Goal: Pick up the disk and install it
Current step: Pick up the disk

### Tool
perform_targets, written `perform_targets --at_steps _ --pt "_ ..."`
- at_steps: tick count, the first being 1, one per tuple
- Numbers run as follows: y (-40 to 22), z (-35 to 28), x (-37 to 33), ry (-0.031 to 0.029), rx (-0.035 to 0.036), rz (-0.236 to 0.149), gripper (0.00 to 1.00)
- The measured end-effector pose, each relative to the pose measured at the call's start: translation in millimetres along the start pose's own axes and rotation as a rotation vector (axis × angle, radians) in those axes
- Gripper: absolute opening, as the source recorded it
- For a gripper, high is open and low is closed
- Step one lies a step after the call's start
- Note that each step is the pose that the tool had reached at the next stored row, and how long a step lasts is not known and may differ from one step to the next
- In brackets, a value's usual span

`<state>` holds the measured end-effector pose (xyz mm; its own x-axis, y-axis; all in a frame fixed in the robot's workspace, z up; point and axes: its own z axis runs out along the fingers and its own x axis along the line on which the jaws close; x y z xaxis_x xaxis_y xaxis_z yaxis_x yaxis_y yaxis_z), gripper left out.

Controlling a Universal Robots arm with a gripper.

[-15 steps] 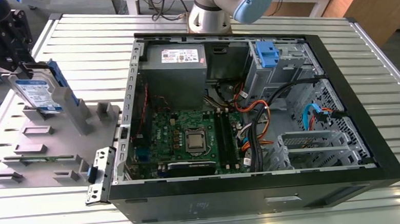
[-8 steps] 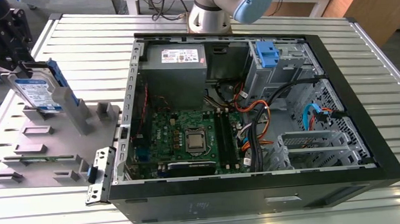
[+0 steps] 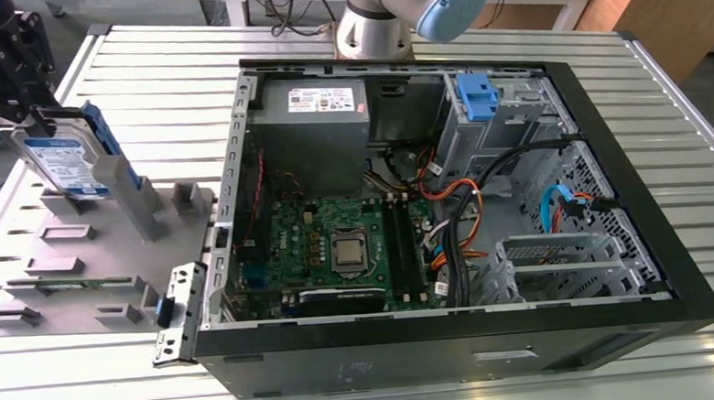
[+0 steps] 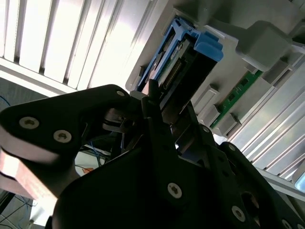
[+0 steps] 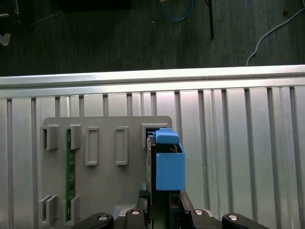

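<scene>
Your black gripper (image 3: 36, 116) clamped on the upper end of the flat silver-metal disk with blue side rails (image 3: 69, 162), disk on edge, tilted, over the grey slotted fixture plate (image 3: 128, 262), at the exterior view's left of the open black computer case (image 3: 402, 363).

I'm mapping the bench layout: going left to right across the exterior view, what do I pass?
Disk → green circuit board inside the computer case → blue latch.
</scene>
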<state>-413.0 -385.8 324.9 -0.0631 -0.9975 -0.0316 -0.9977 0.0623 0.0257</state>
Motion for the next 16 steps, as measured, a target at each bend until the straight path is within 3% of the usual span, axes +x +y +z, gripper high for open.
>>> perform_targets --at_steps 16 --pt "0.2 -7.3 -0.2 -0.0001 0.0001 0.0 0.35"
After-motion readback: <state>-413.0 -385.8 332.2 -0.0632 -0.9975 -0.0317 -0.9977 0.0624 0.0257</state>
